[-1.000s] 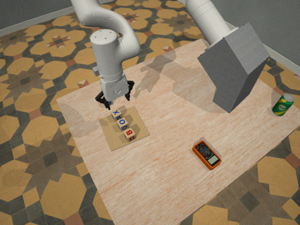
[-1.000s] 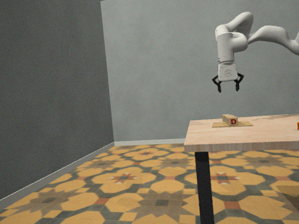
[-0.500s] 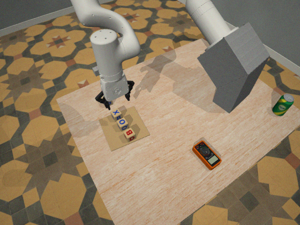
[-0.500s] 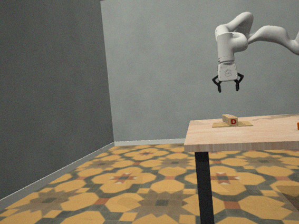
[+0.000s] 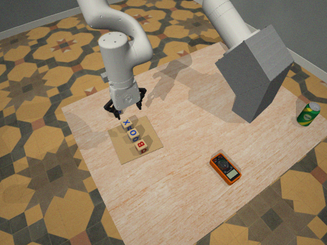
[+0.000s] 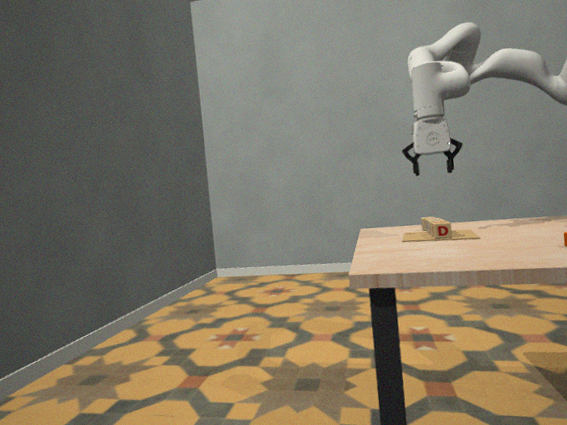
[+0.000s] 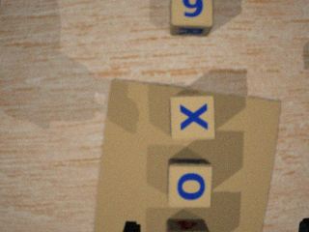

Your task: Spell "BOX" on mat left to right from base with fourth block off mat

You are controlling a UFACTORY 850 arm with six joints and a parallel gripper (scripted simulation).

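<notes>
Three wooden letter blocks stand in a close straight row on the tan mat (image 5: 133, 144): the X block (image 5: 126, 124), the O block (image 5: 133, 135) and the B block (image 5: 141, 146). In the wrist view the X block (image 7: 192, 117) and the O block (image 7: 190, 186) lie on the mat; the B block is only a sliver at the bottom edge. The fourth block (image 7: 191, 14) lies on the bare table beyond the mat; it is mostly hidden behind my gripper in the top view. My gripper (image 5: 126, 109) (image 6: 432, 165) is open and empty, high above the row's X end.
An orange multimeter (image 5: 225, 168) lies at the table's front right. A green can (image 5: 308, 114) stands near the right edge. The grey robot base block (image 5: 254, 72) stands at the back right. The table's left edge (image 6: 360, 259) is close to the mat.
</notes>
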